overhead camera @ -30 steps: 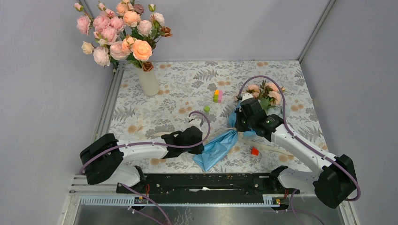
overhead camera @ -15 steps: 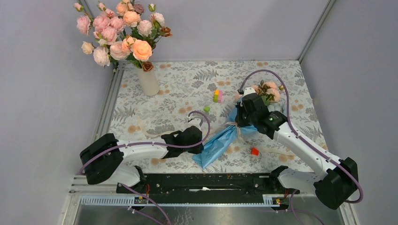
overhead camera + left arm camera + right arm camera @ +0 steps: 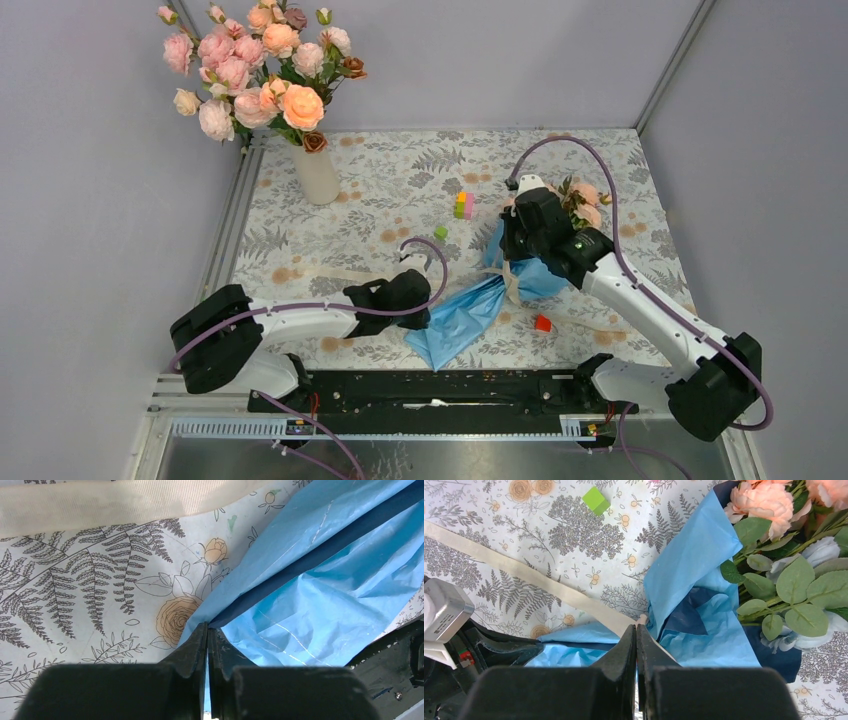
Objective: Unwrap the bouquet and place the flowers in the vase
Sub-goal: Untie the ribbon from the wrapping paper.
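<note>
The bouquet (image 3: 468, 312) lies on the patterned tablecloth at centre right, its crinkled light blue and navy paper (image 3: 694, 555) loosened. Its flowers (image 3: 585, 203), peach-pink and pale blue blooms with green leaves (image 3: 794, 580), point toward the back right. My left gripper (image 3: 207, 627) is shut on the near left edge of the paper (image 3: 325, 595). My right gripper (image 3: 636, 628) is shut on the cream ribbon (image 3: 524, 572) at the bundle's waist. The off-white vase (image 3: 318, 175) stands at the back left, holding a bunch of pink and peach flowers.
A stack of yellow, pink and green blocks (image 3: 463, 205) and a lone green block (image 3: 440, 232) lie behind the bouquet. A red block (image 3: 542, 322) sits just in front of it. Loose ribbon (image 3: 125, 505) trails leftward across the cloth. Grey walls close in on both sides.
My right gripper has risen and drawn back a little, pulling the ribbon, and the paper has spread and shifted with it. The left gripper has stayed in place on the paper.
</note>
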Controlling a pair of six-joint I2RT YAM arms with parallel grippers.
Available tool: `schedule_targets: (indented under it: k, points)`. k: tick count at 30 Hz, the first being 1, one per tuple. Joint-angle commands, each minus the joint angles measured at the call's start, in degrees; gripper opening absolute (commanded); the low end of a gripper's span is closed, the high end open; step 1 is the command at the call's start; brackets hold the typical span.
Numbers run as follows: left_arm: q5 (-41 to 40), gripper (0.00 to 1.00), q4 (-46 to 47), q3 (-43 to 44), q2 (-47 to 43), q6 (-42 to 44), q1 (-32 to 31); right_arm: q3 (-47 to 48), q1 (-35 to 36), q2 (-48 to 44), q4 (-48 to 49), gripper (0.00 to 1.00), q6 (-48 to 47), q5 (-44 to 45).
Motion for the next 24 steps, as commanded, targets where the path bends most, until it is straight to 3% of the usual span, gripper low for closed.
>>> schedule_targets:
  k: [1, 8, 11, 16, 20, 24]
  points:
    - [-1.0, 0.1, -0.3, 3.0, -1.5, 1.4, 0.0, 1.2, 0.1, 1.5, 0.6, 0.0, 0.1, -1.2]
    - [-2.9, 0.54, -2.6, 7.4, -5.1, 3.4, -0.1, -2.6, 0.0, 1.2, 2.7, 0.02, 2.3, -2.8]
    - [-3.1, 0.67, -2.2, 9.3, -6.7, 4.2, 0.0, -3.2, 0.0, 1.0, 2.9, 0.26, 2.9, -2.8]
    - [0.1, 0.74, 2.4, 12.3, -6.8, 4.2, 0.0, -3.8, 0.0, -1.8, 2.6, 0.54, 4.2, -0.2]
    - [5.3, 0.74, 10.0, 14.0, -3.3, 1.9, 0.0, -4.4, -0.1, -5.4, 0.0, 0.65, 6.0, 5.1]
    - [12.2, 0.72, 16.9, 16.2, 3.4, -2.1, 0.0, -6.1, -0.3, -9.4, -3.1, 0.7, 7.7, 11.0]
